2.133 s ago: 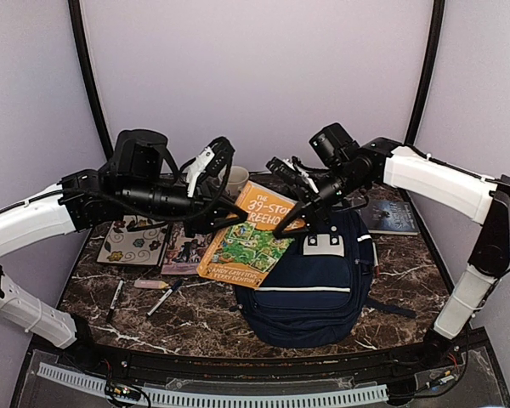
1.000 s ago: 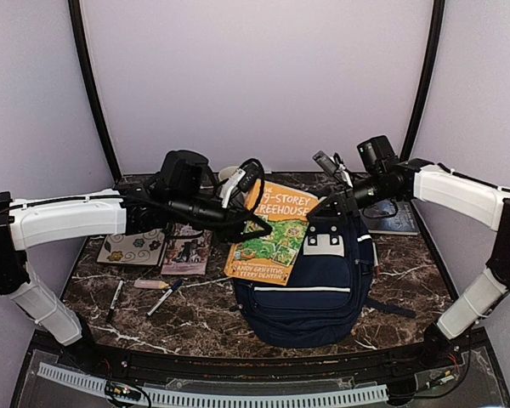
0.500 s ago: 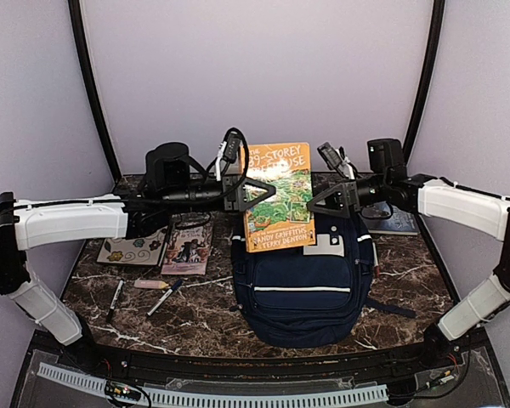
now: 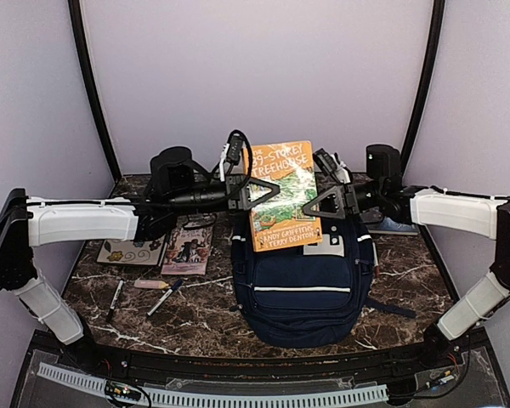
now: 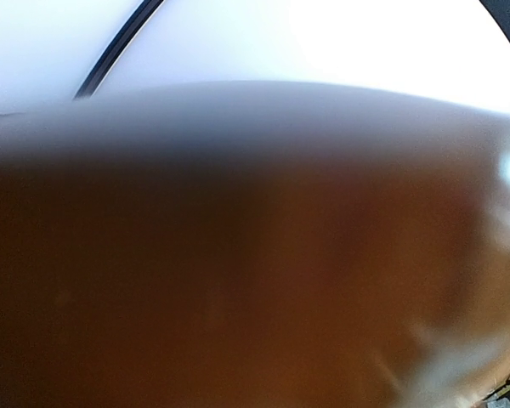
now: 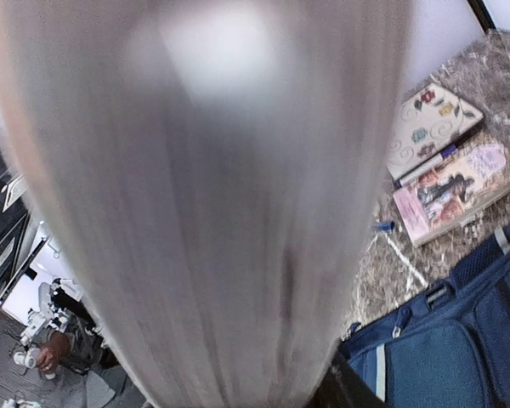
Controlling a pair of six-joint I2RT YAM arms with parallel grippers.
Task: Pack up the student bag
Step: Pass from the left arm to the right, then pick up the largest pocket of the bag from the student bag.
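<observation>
Nearest the arm bases, on the left of the dark marble bench (image 4: 195, 327), lie a dark pen (image 4: 116, 297), a white-barrelled marker (image 4: 164, 299) and a pale pink stick (image 4: 150, 284), each apart from the others. At the middle of the bench sits the student bag (image 4: 306, 285), navy with white stripes, its front turned up toward the overhead camera and its white buckle patch at the far end. Further back on the left, a floral notebook (image 4: 132, 252) and a pink booklet (image 4: 187, 246) lie side by side. Above the bag's far end an orange book (image 4: 282, 195) hangs upright in the air, cover toward the camera, its lower edge overlapping the white patch; whether it reaches into an opening cannot be told. The left end effector (image 4: 255, 191) is clamped on the book's left edge, and a blurred brown surface fills its wrist view. The right end effector (image 4: 327, 202) is at the book's right edge, blurred page edges filling its wrist view; whether it grips cannot be told. A dark book (image 4: 393, 223) lies at the far right
</observation>
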